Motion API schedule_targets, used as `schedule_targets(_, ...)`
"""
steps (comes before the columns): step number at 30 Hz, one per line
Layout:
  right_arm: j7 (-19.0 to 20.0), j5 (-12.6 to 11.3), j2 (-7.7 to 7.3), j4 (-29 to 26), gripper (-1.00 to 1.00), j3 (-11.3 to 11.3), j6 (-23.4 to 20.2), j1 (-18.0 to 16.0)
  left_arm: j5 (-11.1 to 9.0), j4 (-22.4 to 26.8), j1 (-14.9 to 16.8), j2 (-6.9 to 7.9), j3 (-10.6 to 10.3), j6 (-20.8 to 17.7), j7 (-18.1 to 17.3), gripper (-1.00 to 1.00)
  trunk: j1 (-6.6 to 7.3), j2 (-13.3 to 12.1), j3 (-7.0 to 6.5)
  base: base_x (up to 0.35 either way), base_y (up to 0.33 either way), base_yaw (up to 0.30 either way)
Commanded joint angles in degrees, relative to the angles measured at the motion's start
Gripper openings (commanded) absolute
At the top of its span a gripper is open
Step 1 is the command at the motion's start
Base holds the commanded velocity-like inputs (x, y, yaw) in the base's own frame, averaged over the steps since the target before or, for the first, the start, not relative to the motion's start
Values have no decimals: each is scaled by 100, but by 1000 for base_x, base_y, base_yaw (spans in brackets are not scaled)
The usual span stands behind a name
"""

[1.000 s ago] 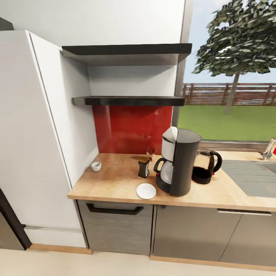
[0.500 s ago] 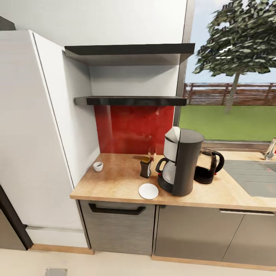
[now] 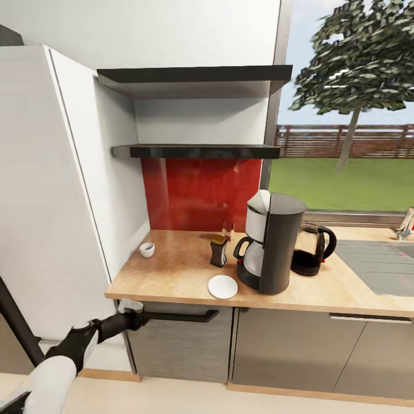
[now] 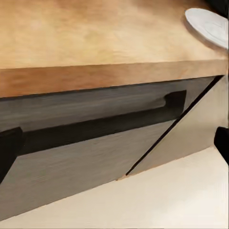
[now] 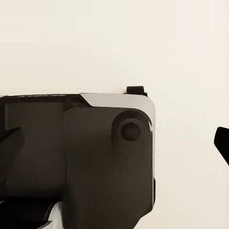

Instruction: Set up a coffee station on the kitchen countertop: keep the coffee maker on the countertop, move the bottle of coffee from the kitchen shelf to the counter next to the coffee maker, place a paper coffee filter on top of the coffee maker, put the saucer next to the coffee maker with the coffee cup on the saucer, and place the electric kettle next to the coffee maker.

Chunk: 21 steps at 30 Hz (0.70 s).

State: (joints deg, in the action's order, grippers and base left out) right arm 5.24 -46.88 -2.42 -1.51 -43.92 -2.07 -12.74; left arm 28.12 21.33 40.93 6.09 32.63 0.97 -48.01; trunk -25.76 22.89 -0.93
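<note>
Nearest you, your left arm reaches up from the lower left of the head view, its left gripper [image 3: 131, 305] level with the drawer front just under the countertop edge. In the left wrist view the fingers [image 4: 9, 145] sit at opposite edges of the frame, spread wide with nothing between them, facing the drawer handle [image 4: 100, 123]. The right gripper [image 5: 114, 148] hangs over the robot base [image 5: 81, 157] and pale floor; its finger tips [image 5: 222, 139] also stand far apart, empty.

On the countertop [image 3: 172, 270], the saucer [image 3: 222, 286] lies near the front edge, just beside the coffee maker [image 3: 271, 241]. The bottle of coffee [image 3: 218, 250] stands upright behind the saucer, close to the maker's left side. The electric kettle [image 3: 311, 248] stands right of the maker, nearly touching. The coffee cup [image 3: 146, 249] sits alone, well apart, by the left wall. Behind it all, the two dark shelves [image 3: 195, 151] hang above the red backsplash [image 3: 198, 192].
</note>
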Motion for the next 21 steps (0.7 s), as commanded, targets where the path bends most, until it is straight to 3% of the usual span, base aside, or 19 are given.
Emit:
schedule_targets(1, 13, -58, -4, -7, 100, -47, -22, 0, 53, 1, 82, -3, 44, -117, -247, 100, -2, 3, 3, 0, 0, 0)
schedule_targets(3, 12, -58, -4, -7, 100, -47, -21, 0, 42, 2, 240, -3, 43, -329, -618, 100, -2, 3, 3, 0, 0, 0)
schedule_targets(4, 13, -58, -4, -14, 100, -47, -21, 0, 31, 2, 498, -8, 42, -751, -1149, 100, -2, 3, 3, 0, 0, 0)
schedule_targets(5, 12, -58, -4, -12, 100, -47, -21, 0, 29, 2, 624, -10, 42, -978, -1390, 100, -2, 3, 3, 0, 0, 0)
schedule_targets(8, 13, -58, -4, -13, 100, -47, -21, 0, 33, 2, 822, -5, 42, -1291, -1710, 100, -2, 3, 3, 0, 0, 0)
schedule_targets(15, 13, -58, -4, -16, 100, -49, -21, 0, 27, 2, 1326, -21, 43, -1914, -1903, 100, -2, 3, 3, 0, 0, 0)
schedule_targets(21, 15, -58, 3, -16, 100, -53, -21, 0, 37, 4, 1692, -85, 42, -2039, -1784, 100, -2, 3, 3, 0, 0, 0)
